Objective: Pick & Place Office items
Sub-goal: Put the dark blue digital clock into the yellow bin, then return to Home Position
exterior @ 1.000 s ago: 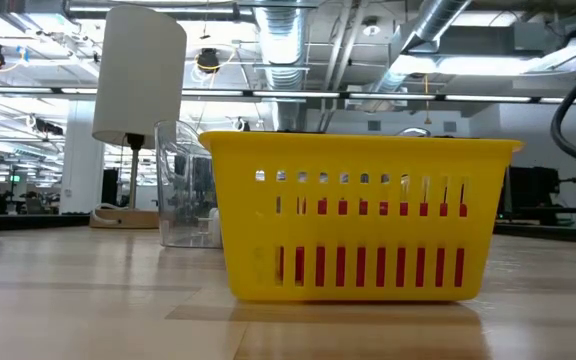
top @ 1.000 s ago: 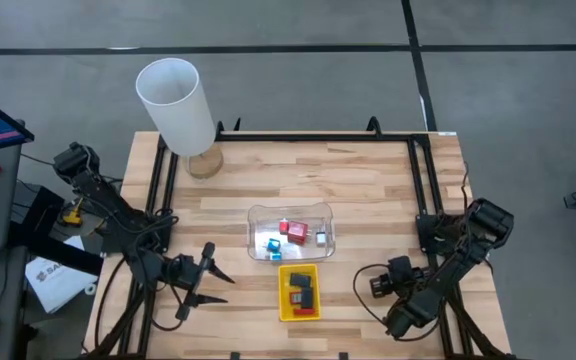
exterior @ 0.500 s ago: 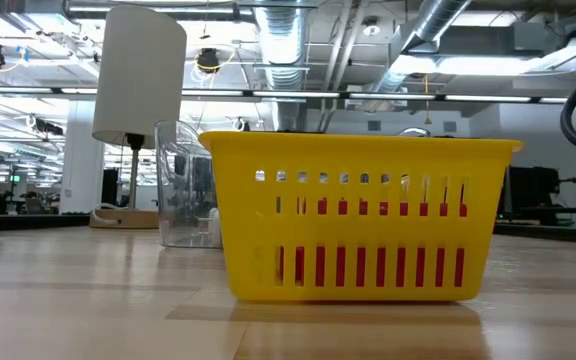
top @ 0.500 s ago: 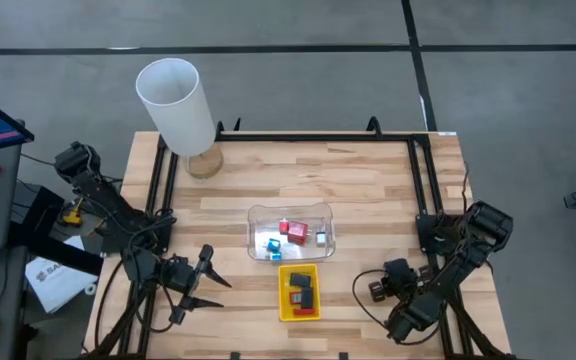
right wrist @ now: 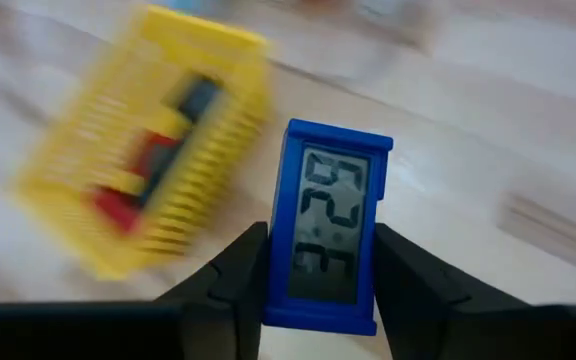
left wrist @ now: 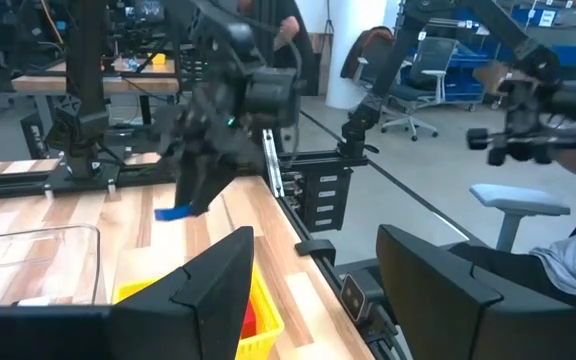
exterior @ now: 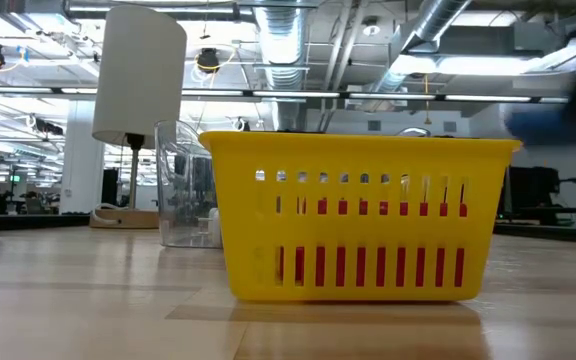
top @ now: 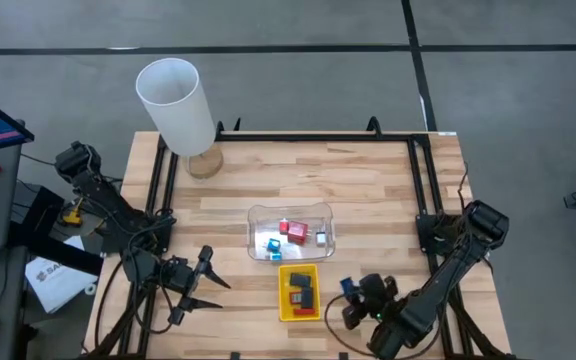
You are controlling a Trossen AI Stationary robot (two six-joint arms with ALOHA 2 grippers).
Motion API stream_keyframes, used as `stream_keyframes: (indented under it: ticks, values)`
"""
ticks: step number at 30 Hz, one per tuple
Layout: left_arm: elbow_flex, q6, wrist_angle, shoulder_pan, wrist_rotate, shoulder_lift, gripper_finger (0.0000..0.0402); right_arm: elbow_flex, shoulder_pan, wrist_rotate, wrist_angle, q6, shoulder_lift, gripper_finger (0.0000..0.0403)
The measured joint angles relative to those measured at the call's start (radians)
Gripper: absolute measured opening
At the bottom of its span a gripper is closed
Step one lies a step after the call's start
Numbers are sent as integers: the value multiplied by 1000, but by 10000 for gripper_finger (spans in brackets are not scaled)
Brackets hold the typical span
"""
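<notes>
My right gripper hovers just right of the yellow tray, shut on a small blue digital clock whose grey display faces the wrist camera. The yellow tray holds black and red office items. Behind it, the clear plastic tray holds red, blue and white pieces. My left gripper waits open at the table's near left, level above the wood. My right gripper pinches the blue clock by its two long side edges between its two fingers, which lie along those edges. The fingers slant down from the table's right. In the left wrist view the clock hangs below the fingers, clear of the table.
A tall white cylinder stands on a round wooden base at the far left. Black frame rails run along the table's left, right and far sides. Bare wood lies between the yellow tray and the right rail.
My right gripper has risen and swung toward the table's left, from near the right rail to beside the yellow tray, turning about as it went. The blue clock now shows in its fingers, lifted clear of the wood.
</notes>
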Motion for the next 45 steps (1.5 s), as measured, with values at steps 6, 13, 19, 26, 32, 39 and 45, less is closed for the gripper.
stream_keyframes:
  ticks: [6,13,19,26,32,39,45]
  values:
    - [0,1,-20,0,-2,0,209,120,-48,82,119,-257,-2,161]
    - [0,0,-46,0,-2,0,209,122,-187,20,468,-763,-1,149]
    - [0,0,-85,0,-2,0,209,122,-304,-173,501,-938,0,154]
    - [0,-2,-93,0,-2,0,209,121,-391,-304,471,-1014,36,155]
    - [0,-9,-102,0,-2,0,209,121,-413,-403,469,-1006,137,160]
    - [0,-11,-106,0,-2,0,209,121,-410,-401,496,-1001,163,200]
    - [0,-11,-106,0,-2,0,209,121,-392,-354,526,-994,136,231]
